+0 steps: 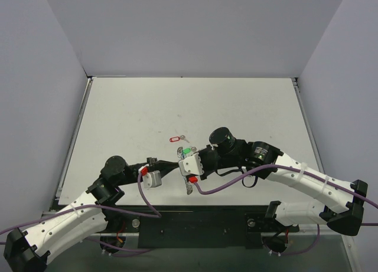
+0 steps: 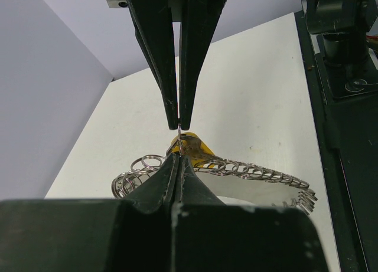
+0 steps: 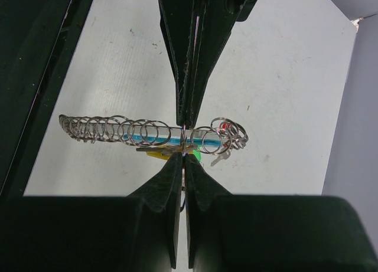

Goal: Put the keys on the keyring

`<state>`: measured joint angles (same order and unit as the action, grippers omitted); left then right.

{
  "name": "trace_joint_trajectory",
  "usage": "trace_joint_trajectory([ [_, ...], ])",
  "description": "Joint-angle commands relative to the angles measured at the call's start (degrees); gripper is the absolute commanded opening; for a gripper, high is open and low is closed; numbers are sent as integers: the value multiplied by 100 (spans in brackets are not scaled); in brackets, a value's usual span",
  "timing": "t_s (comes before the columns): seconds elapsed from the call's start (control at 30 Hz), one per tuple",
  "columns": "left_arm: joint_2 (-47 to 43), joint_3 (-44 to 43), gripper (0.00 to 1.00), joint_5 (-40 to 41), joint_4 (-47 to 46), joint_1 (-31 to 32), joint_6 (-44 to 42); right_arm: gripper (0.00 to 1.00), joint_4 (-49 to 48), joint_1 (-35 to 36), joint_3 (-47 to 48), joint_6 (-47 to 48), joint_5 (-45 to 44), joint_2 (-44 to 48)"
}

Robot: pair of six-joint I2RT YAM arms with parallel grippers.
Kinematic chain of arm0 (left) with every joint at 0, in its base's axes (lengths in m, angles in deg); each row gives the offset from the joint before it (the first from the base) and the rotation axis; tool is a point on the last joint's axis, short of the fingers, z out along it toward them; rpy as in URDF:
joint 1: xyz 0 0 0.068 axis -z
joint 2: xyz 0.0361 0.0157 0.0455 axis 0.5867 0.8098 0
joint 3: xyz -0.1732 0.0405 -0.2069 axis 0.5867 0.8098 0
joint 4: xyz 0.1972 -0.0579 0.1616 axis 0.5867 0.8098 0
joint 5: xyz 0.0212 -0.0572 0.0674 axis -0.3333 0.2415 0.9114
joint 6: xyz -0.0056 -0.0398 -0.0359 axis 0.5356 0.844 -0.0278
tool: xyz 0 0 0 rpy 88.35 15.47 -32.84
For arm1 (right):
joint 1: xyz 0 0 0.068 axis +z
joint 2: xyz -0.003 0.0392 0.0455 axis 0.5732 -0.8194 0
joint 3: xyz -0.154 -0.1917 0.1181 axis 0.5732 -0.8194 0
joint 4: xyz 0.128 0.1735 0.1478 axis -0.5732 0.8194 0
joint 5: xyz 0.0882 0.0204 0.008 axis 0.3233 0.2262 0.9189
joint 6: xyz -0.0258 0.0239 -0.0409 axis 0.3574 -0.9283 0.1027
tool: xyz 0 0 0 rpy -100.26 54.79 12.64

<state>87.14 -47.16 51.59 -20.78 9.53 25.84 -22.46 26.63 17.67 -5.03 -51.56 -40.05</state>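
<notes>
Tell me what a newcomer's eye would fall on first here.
Mid-table, the left gripper and right gripper meet, both shut at the coiled-wire keyring with its blue segment, a yellow tag close by. Beyond them a red-tagged key lies alone on the table.

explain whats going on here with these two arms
The two arms meet tip to tip over the table. The left gripper and right gripper are both shut, pinching at the keyring, which hangs between them, right by the yellow-tagged key. Which one grips the key itself is unclear. A green tag shows there too; the red-tagged key lies alone on the table.
</notes>
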Motion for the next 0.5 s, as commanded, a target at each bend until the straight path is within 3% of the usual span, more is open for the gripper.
trace_joint_trajectory([
  [0.0,-75,-103,0,-44,-350,34,52,0,-233,71,-10,-112,125,-17],
  [0.47,-74,-103,0,-61,-358,25,61,0,-233,115,16,-129,178,-78],
])
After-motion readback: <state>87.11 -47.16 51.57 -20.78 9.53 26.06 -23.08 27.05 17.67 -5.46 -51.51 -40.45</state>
